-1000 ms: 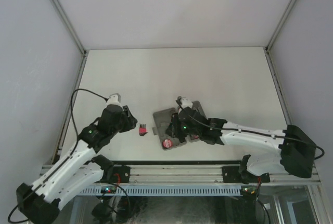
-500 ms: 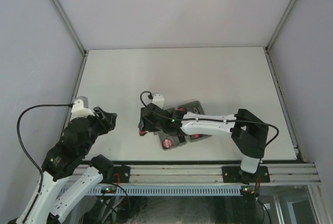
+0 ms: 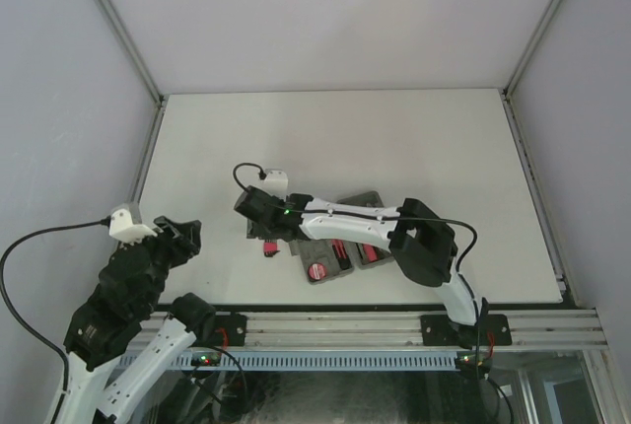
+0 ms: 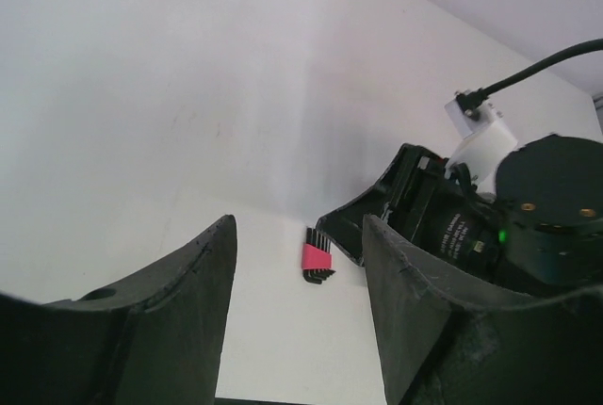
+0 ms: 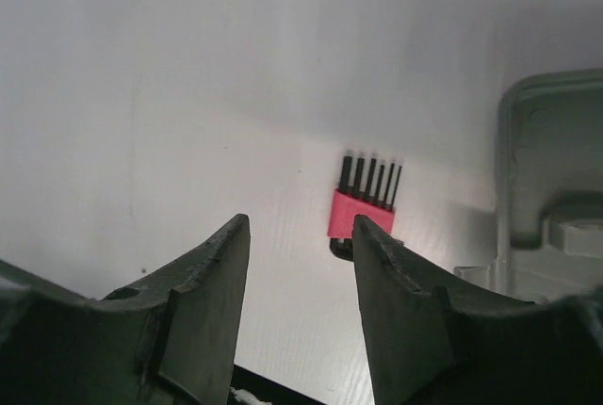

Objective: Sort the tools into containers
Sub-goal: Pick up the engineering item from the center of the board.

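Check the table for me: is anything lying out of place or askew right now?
Yes: the small comb-like piece lies loose on the table, just outside the grey tool case rather than in one of its slots. The right hand is open close to it. Nothing looks spilled or damaged.

Lab robot cell: white table (image 3: 394, 138), plain panel walls (image 3: 325, 10), aluminium frame rail (image 3: 335, 323).
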